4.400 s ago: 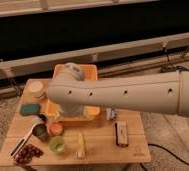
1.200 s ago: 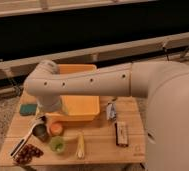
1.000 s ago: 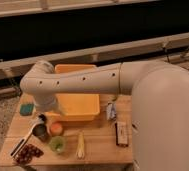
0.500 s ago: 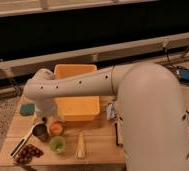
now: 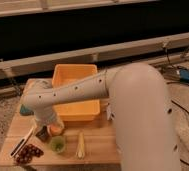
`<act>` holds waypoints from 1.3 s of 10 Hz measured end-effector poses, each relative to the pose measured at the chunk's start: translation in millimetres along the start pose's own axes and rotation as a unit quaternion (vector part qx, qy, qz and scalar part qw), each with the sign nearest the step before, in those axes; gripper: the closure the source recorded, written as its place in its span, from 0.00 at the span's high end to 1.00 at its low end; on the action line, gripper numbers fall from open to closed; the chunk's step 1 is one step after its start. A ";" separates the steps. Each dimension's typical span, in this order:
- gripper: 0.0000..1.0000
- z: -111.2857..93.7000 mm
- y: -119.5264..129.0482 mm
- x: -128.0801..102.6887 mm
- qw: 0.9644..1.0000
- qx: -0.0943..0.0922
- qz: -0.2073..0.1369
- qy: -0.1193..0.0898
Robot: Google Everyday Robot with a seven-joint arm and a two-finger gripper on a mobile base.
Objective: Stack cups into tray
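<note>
Arm (image 5: 78,92) has swung left; end effector (image 5: 47,127) low over 3 cups (image 5: 58,144).

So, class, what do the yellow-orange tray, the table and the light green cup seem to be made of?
Tray: likely plastic, with one even yellow-orange colour and smooth moulded walls.
Table: looks like pale unpainted wood, matte and warm tan.
Light green cup: probably plastic, going by its flat even colour, though that is uncertain.
The end effector is low over the table's front left, near that cup.

The deep yellow-orange tray (image 5: 78,109) is set upright. Grey cup (image 5: 42,135), orange cup (image 5: 57,130) and green cup (image 5: 58,145) are clustered at its front-left corner, under the gripper (image 5: 43,126).
</note>
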 end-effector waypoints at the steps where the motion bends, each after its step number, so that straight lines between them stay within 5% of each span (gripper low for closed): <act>1: 0.80 1.8 -3.3 -1.0 1.000 0.002 0.002 0.000; 6: 0.80 5.6 -21.3 -10.0 1.000 0.006 0.029 -0.003; 11: 0.80 16.0 -11.2 -12.4 1.000 0.025 0.016 0.000; 13: 0.70 18.6 -7.7 -13.4 1.000 0.030 0.010 0.000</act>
